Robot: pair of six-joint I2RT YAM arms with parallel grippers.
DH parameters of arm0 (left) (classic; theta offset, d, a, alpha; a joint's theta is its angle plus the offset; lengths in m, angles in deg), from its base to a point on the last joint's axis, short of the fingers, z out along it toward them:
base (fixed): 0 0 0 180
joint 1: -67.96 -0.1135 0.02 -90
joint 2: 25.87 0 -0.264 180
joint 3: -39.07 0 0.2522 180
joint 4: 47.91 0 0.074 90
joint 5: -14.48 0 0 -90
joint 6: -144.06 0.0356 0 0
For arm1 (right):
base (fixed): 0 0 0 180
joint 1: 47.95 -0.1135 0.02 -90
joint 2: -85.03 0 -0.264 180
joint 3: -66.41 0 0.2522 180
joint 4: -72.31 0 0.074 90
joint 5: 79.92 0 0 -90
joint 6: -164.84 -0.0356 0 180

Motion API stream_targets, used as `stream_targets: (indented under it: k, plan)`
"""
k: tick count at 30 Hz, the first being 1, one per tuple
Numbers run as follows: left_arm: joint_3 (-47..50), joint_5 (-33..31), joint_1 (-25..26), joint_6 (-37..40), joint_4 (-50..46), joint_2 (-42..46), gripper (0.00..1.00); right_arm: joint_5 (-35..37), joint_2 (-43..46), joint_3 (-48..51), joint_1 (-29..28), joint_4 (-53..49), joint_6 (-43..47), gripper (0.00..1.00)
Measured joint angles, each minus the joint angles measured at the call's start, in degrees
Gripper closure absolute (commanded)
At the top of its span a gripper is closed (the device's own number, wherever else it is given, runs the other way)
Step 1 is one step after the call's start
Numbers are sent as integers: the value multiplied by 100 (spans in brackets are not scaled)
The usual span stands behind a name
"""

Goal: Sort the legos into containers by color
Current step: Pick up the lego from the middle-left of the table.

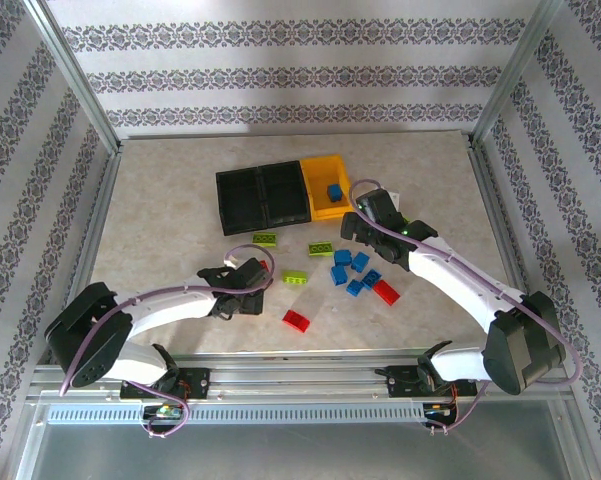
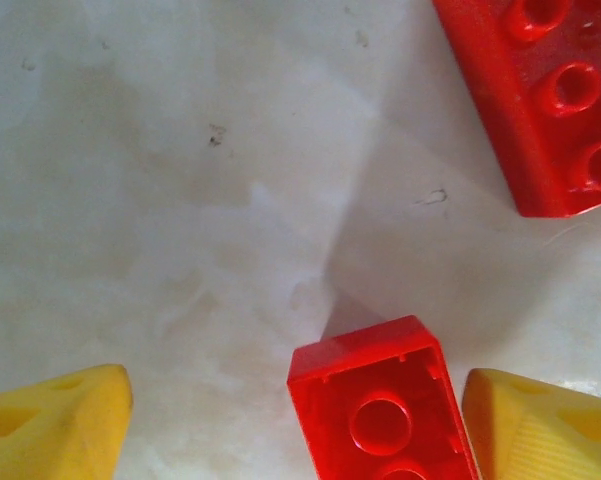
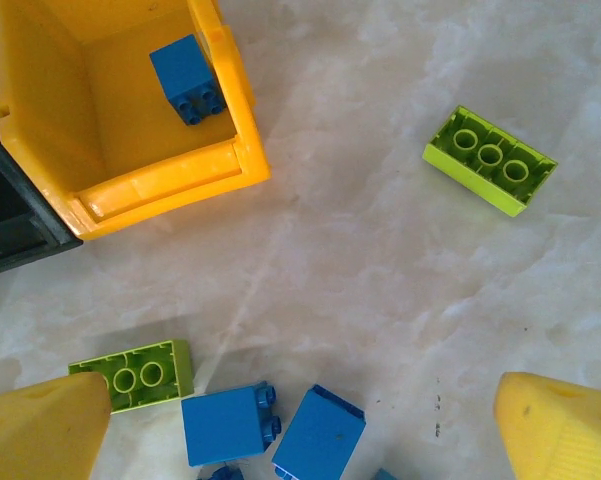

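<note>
The left gripper [image 2: 298, 425] has its yellow fingers [image 2: 55, 425] spread wide and holds nothing. A small red plastic lego brick [image 2: 380, 410] sits on the table [image 2: 180, 200] between them, close to one finger, likely ready to be squeezed. It lies upside down, with its long side pointing away from the wrist. The right gripper [image 3: 300, 430] is spread wide too, above blue legos [image 3: 228, 425] near the yellow-orange plastic bin [image 3: 170, 180].
</note>
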Motion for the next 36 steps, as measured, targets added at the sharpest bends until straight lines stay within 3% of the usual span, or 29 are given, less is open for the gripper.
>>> stream_targets:
  k: [4,11,20,28,36]
  plan:
    - [153,-15,0,-66,-37,127,35,-2,0,11,0,0,-4,2]
    - [181,-70,-2,-81,0,131,43,24,57,107,0,-4,-109,2]
    - [181,-24,-4,-57,243,-59,64,153,328,232,4,-4,-173,2]
    - [179,-63,-103,13,280,55,68,192,511,426,4,-4,-315,2]
    - [-531,-22,-997,719,472,203,70,190,726,590,4,-66,-490,2]
